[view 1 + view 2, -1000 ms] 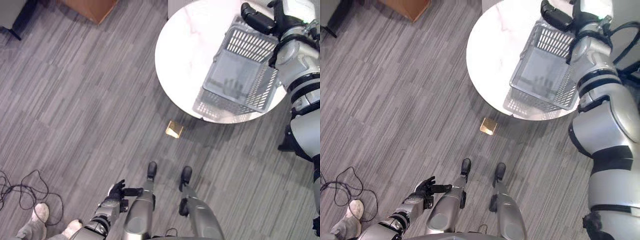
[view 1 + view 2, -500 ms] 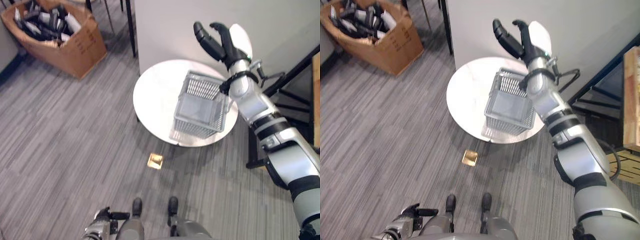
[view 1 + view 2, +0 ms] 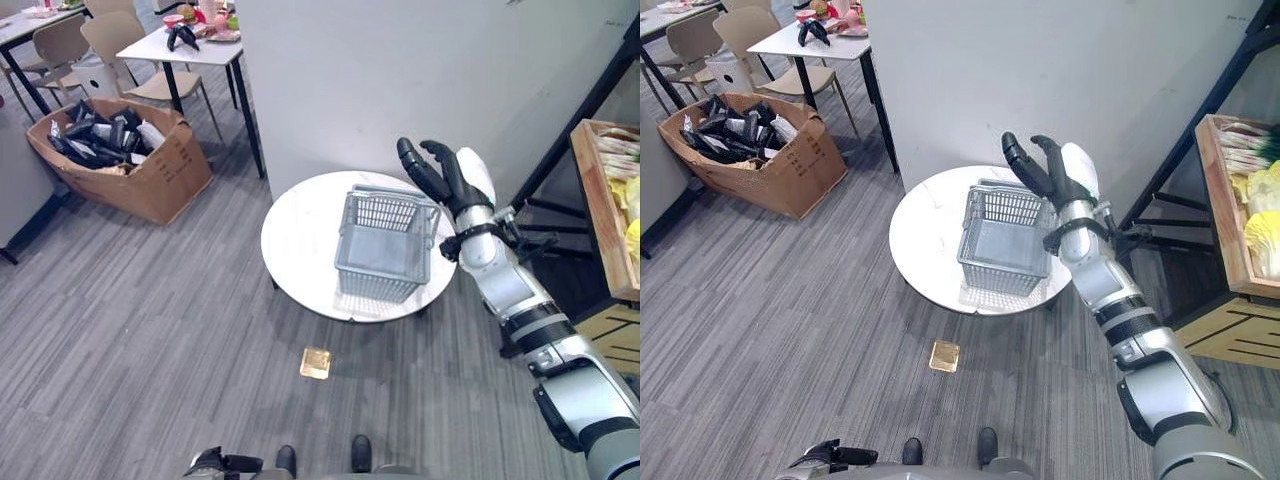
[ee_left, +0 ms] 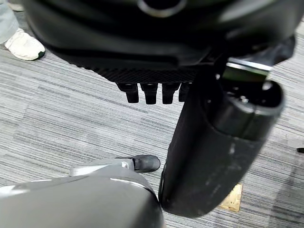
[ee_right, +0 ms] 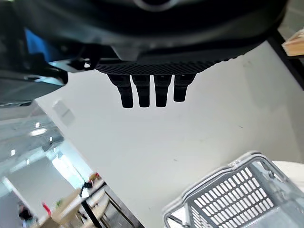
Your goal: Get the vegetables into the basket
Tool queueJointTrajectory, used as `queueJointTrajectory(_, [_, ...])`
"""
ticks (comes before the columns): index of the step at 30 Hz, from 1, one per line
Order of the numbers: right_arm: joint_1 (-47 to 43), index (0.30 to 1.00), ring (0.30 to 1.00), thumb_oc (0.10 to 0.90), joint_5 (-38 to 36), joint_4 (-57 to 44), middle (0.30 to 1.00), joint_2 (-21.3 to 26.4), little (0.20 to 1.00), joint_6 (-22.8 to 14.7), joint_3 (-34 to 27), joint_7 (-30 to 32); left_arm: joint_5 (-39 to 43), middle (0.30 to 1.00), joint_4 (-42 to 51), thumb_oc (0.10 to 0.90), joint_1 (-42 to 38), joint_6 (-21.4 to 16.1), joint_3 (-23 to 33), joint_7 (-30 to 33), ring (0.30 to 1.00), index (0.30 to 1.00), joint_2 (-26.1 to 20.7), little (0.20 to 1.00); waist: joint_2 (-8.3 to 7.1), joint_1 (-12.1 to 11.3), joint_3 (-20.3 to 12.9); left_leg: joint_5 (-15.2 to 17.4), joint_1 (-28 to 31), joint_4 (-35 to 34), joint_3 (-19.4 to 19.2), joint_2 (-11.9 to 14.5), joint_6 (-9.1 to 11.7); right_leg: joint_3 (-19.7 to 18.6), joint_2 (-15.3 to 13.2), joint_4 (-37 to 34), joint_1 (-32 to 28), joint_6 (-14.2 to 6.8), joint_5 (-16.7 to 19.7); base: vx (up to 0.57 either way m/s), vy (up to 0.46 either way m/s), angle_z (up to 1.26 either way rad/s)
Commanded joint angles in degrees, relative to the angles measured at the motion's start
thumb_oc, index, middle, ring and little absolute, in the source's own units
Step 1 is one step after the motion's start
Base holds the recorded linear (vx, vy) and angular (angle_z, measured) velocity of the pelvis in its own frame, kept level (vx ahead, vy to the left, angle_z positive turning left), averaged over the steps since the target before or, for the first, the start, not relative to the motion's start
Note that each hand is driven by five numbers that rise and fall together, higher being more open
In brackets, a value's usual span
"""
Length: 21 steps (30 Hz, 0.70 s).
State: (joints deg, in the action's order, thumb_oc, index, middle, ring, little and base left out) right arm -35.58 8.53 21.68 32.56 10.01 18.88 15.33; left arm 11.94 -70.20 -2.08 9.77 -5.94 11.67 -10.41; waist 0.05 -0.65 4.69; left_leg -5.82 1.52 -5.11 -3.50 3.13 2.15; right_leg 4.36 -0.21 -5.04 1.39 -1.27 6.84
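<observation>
Grey floor surrounds the round worktop (image 3: 300,240); right hand (image 3: 445,178), fingers spread and empty, could knock the basket (image 3: 385,245) off.

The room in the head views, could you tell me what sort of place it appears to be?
Probably an office or lab set up as a mock grocery: grey carpet tiles, a round white table holding an empty grey basket, a wooden produce shelf, and a cardboard box of dark parts.

round white table (image 3: 300,235) | grey basket (image 3: 383,245) on it
</observation>
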Motion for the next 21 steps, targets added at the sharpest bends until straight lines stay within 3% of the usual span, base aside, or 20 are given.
queueJointTrajectory(1, [-2.6, 0.300, 0.300, 0.400, 1.3, -3.3, 0.300, -0.3, 0.300, -4.0, -4.7, 2.8, -3.4, 1.000, -5.8, 0.900, 0.8, 1.8, -1.2, 0.6, 1.000, 1.000, 0.0, 1.000, -3.44, -0.4, -3.0, 3.3, 1.6, 0.1, 0.7, -1.1, 1.6, -0.5, -4.2, 0.9, -3.5, -5.4, -3.5, 0.00, 0.009, -0.06])
queueJointTrajectory(2, [0.9, 1.000, 1.000, 0.900, 1.4, -4.3, 1.000, -0.7, 1.000, -4.0, -6.2, 2.7, -3.9, 1.000, -6.1, 0.900, 0.8, 1.9, -0.5, 0.8, 1.000, 1.000, 0.2, 1.000, -3.31, 0.1, -3.0, 3.4, 1.9, 0.1, 0.5, -1.1, 1.6, -0.7, -4.1, 0.9, -3.7, -5.4, -3.5, 0.00, 0.009, -0.05])
queueJointTrajectory(3, [3.5, 1.000, 1.000, 0.900, 1.6, -5.1, 1.000, -0.5, 1.000, -3.6, -7.2, 1.9, -4.6, 1.000, -6.2, 0.900, 1.5, 2.5, -0.1, 0.4, 1.000, 1.000, 0.2, 1.000, -3.31, 0.1, -3.2, 3.6, 2.3, 0.1, 0.3, -1.0, 1.5, -0.8, -4.1, 0.8, -4.1, -5.4, -3.6, -0.01, 0.013, -0.03])
queueJointTrajectory(4, [4.6, 0.300, 0.300, 0.400, 1.5, -5.0, 0.300, -0.5, 0.300, -4.0, -7.7, 2.0, -4.8, 1.000, -6.3, 0.900, 1.6, 2.4, 0.2, 0.7, 1.000, 1.000, 0.3, 1.000, -3.30, 0.3, -3.1, 3.6, 2.4, 0.1, 0.2, -0.9, 1.5, -0.9, -4.1, 0.8, -4.0, -5.4, -3.6, -0.01, 0.002, -0.06])
queueJointTrajectory(8, [8.7, 0.300, 0.300, 0.400, 0.9, -4.1, 0.300, -0.2, 0.300, -4.0, -8.6, 0.9, -5.3, 1.000, -6.2, 0.900, 1.7, 2.4, 0.8, 0.4, 1.000, 1.000, 0.1, 1.000, -3.54, 0.5, -2.9, 3.4, 2.3, 0.1, -0.5, -0.8, 1.6, -0.9, -3.9, 0.8, -3.8, -5.5, -3.3, -0.03, -0.001, -0.09])
queueJointTrajectory(9, [9.6, 1.000, 1.000, 0.900, 1.1, -3.8, 1.000, -0.1, 1.000, -4.0, -8.6, 0.6, -5.4, 1.000, -6.1, 0.900, 1.7, 2.3, 0.8, 0.3, 1.000, 1.000, 0.1, 1.000, -3.59, 0.6, -2.8, 3.4, 2.4, 0.1, -0.6, -0.8, 1.6, -1.0, -3.9, 0.8, -3.8, -5.6, -3.3, 0.00, 0.000, 0.00])
queueJointTrajectory(11, [11.4, 1.000, 1.000, 0.900, 1.3, -2.7, 1.000, -0.2, 1.000, -3.8, -8.7, 0.2, -5.5, 1.000, -5.9, 0.900, 1.6, 2.5, 0.9, 0.4, 1.000, 1.000, 0.3, 1.000, -3.67, 0.6, -2.6, 3.4, 2.4, 0.1, -0.5, -0.8, 1.6, -1.0, -3.9, 0.8, -3.8, -5.6, -3.3, 0.00, -0.001, -0.03])
queueJointTrajectory(12, [11.4, 0.300, 0.300, 0.400, 1.3, -2.6, 0.300, -0.2, 0.300, -3.8, -8.7, 0.2, -5.5, 1.000, -5.9, 0.900, 1.7, 2.5, 0.9, 0.4, 1.000, 1.000, 0.3, 1.000, -3.61, 0.6, -2.7, 4.1, 2.7, 0.1, -0.5, -0.8, 1.6, -1.0, -3.9, 0.7, -4.2, -5.7, -3.8, -0.02, -0.009, -0.04])
queueJointTrajectory(15, [14.8, 0.300, 0.300, 0.400, 1.7, 1.4, 0.300, -0.6, 0.300, -3.7, -9.0, -0.4, -5.9, 1.000, -5.7, 0.900, 1.7, 2.2, 1.0, 0.1, 1.000, 1.000, 0.2, 1.000, -3.70, 0.6, -2.4, 3.4, 2.5, 0.1, 0.0, -0.8, 1.5, -0.9, -4.1, 0.7, -4.2, -5.6, -3.3, -0.01, -0.004, -0.01])
queueJointTrajectory(17, [16.7, 1.000, 1.000, 0.900, 2.2, 3.5, 1.000, -0.9, 1.000, -3.6, -8.7, -0.9, -5.8, 1.000, -5.6, 0.900, 1.7, 2.1, 1.1, 0.1, 1.000, 1.000, 0.1, 1.000, -3.56, 0.6, -2.4, 4.0, 2.9, 0.1, 0.2, -0.8, 1.5, -0.8, -4.0, 0.6, -4.7, -5.7, -3.9, 0.02, 0.003, 0.04])
queueJointTrajectory(19, [18.8, 1.000, 1.000, 0.900, 3.0, 5.9, 1.000, -1.3, 1.000, -3.3, -8.7, -0.9, -5.8, 1.000, -5.6, 0.900, 1.9, 2.0, 1.4, 0.0, 1.000, 1.000, 0.0, 1.000, -3.50, 0.8, -2.3, 4.0, 3.1, 0.1, 0.2, -0.9, 1.5, -0.7, -4.0, 0.7, -4.9, -5.6, -3.9, -0.02, 0.001, 0.03])
queueJointTrajectory(20, [18.8, 0.805, 0.805, 0.761, 2.9, 6.0, 0.805, -1.3, 0.805, -3.4, -8.7, -0.9, -5.8, 1.000, -5.6, 0.900, 1.9, 2.0, 1.4, 0.0, 1.000, 1.000, -0.1, 1.000, -3.57, 0.7, -2.2, 3.4, 2.8, 0.1, 0.2, -0.9, 1.5, -0.7, -4.1, 0.9, -4.5, -5.5, -3.4, 0.00, 0.000, 0.00])
queueJointTrajectory(21, [20.7, 0.300, 0.300, 0.400, 4.1, 8.6, 0.300, -1.4, 0.300, -3.1, -8.1, -2.4, -6.3, 1.000, -5.6, 0.900, 2.4, 1.8, 1.6, -0.5, 1.000, 1.000, -0.3, 1.000, -3.53, 0.8, -2.3, 4.2, 3.3, 0.1, 0.3, -0.9, 1.5, -0.7, -4.0, 0.7, -5.2, -5.5, -4.1, 0.00, 0.000, 0.00])
